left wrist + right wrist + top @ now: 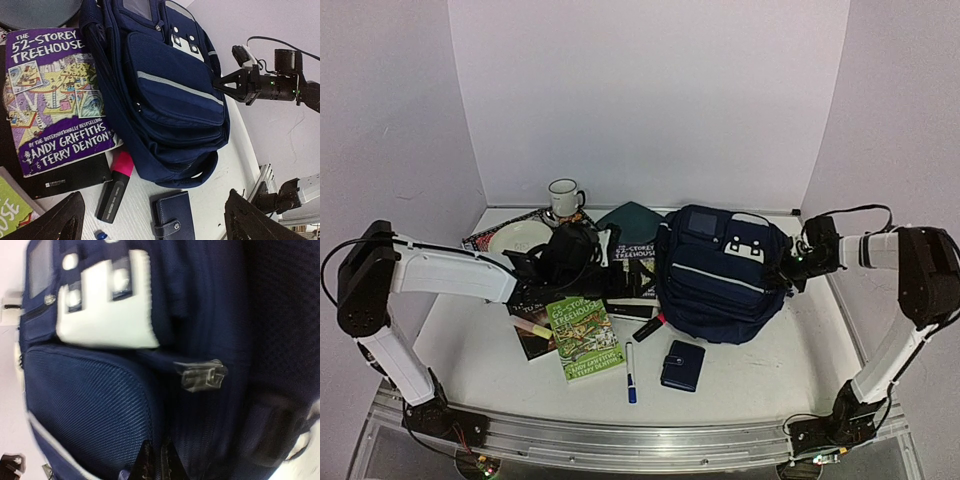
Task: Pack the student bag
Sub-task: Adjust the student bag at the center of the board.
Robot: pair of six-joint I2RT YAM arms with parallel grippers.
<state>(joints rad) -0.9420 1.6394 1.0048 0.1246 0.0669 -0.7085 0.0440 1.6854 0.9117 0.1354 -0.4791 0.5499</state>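
Note:
The student bag (720,275) is a large navy backpack lying at the table's middle right, its white stripe (175,86) and front pockets facing up. My right gripper (788,268) is at the bag's right side, and the left wrist view shows it there too (216,82). Its tips (157,462) are shut, pinching a thin fold of the bag's navy fabric just below a clear zipper pull (202,375). My left gripper (625,285) hangs open left of the bag. Between its wide-apart fingers (62,222) lie only the table and the small items below.
A purple Treehouse book (50,95) lies against the bag's left side. A pink highlighter (115,187), a navy snap wallet (172,217) and a blue pen (630,372) lie in front. A green book (582,335), mug (563,198), white plate (515,238) and teal plate (630,217) sit left and behind.

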